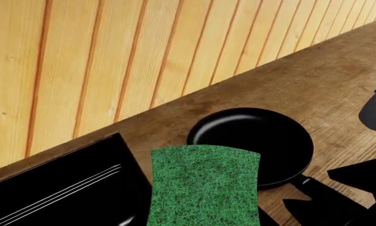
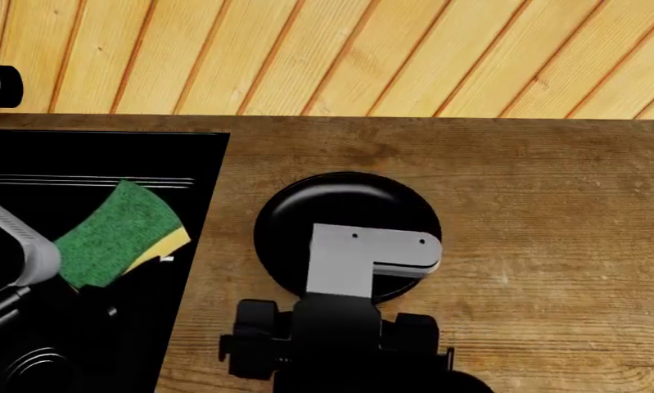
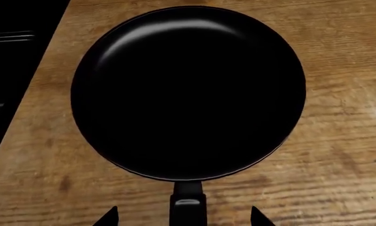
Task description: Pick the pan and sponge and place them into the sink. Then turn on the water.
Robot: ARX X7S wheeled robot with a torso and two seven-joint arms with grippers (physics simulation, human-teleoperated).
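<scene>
the right gripper [image 3: 181,217] hangs over the straight thin black handle [image 3: 188,207] of the round, shallow, all-black frying pan [image 3: 188,92]; its two dark fingertips stand apart, one on each side of the handle, not touching it. the pan sits flat on the worn brown wooden countertop [image 2: 545,213], just beside the sink's right edge.

the left gripper [image 2: 42,274] is clamped on the small wavy-edged sponge with a dark green scouring top over yellow foam [image 2: 121,235], holding it tilted above the large glossy black rectangular sink [image 2: 97,155]. whether the sponge touches the basin cannot be told. behind the counter rises a wall of light vertical wooden planks [image 2: 338,53].
</scene>
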